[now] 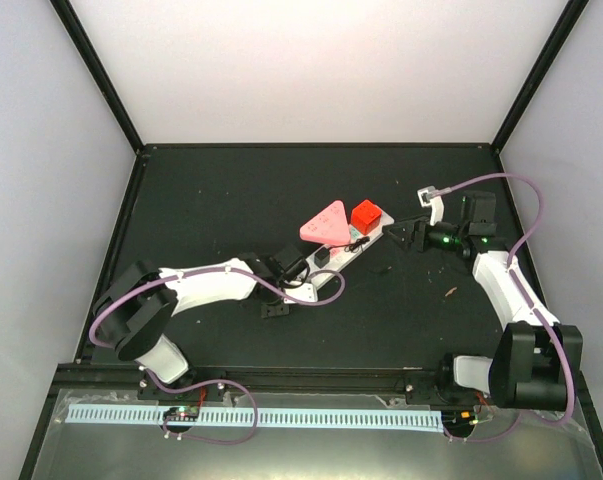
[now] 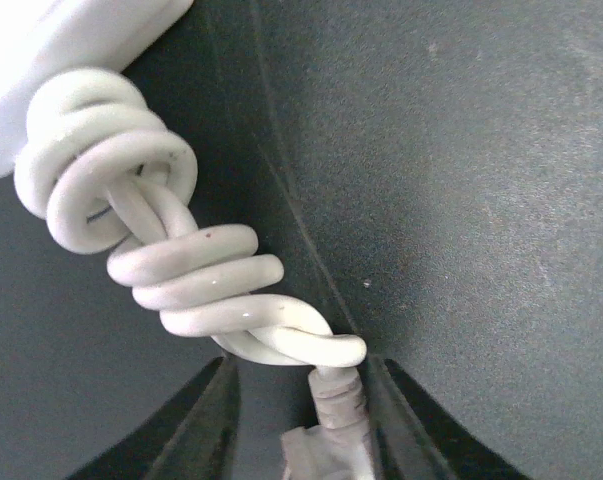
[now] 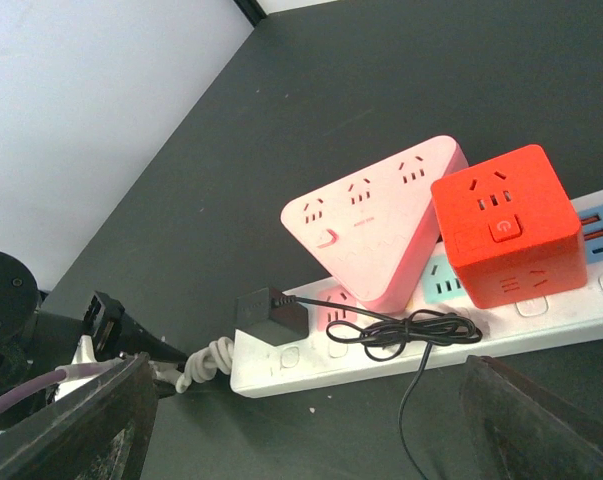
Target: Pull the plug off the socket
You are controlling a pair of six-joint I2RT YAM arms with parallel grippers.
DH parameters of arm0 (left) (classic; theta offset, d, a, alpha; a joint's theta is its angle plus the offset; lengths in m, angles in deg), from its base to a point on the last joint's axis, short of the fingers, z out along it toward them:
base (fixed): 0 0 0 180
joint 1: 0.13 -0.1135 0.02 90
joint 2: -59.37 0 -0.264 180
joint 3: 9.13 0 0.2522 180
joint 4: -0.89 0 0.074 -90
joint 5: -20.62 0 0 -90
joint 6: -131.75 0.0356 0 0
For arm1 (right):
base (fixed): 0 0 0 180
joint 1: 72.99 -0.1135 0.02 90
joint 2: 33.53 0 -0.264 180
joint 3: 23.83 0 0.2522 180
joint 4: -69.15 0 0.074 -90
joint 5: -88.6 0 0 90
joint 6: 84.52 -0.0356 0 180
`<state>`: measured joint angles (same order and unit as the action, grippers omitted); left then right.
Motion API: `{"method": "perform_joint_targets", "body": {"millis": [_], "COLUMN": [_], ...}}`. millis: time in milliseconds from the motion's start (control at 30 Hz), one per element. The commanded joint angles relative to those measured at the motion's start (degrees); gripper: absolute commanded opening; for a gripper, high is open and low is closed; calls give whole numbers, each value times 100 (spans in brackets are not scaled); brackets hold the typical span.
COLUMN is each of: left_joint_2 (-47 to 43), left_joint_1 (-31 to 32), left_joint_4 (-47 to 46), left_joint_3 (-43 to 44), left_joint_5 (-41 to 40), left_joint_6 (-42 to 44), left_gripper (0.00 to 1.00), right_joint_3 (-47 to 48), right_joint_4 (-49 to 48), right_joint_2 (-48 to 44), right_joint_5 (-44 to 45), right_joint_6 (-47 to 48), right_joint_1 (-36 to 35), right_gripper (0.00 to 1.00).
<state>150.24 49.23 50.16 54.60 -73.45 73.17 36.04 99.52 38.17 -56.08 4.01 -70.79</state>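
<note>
With the left gripper spread around the knotted cord and the right gripper gaping, the unpinned socket risked lifting with the red plug.

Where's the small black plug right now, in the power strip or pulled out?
In: the black plug sits seated at the end outlet of the power strip, beside the knotted cord stub; no gap shows.
</note>
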Motion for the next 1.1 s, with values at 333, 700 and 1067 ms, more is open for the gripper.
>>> {"method": "perform_joint_targets", "body": {"millis": [333,700,1067], "left_joint_2": [-1006,-2827,-2525], "left_joint_1": [-247,-1335,-3053], "left_joint_4": [-74,101,-541], "left_joint_3": [-1151,-2328,-1901], "left_joint_5": [-415,-44,654], "left_joint_6": [887,2761,3750], "left_gripper": [2,1,8], "right_joint_3": [-118,-215,-264], "right_joint_4": [-169,-188,-227], "right_joint_2": [124,108,-47], "right_joint_5": [-73,-102,1089], "right_joint_6": [49,114,172], "right_joint_1": [118,121,-417], "right_gripper": [85,85,83]}}
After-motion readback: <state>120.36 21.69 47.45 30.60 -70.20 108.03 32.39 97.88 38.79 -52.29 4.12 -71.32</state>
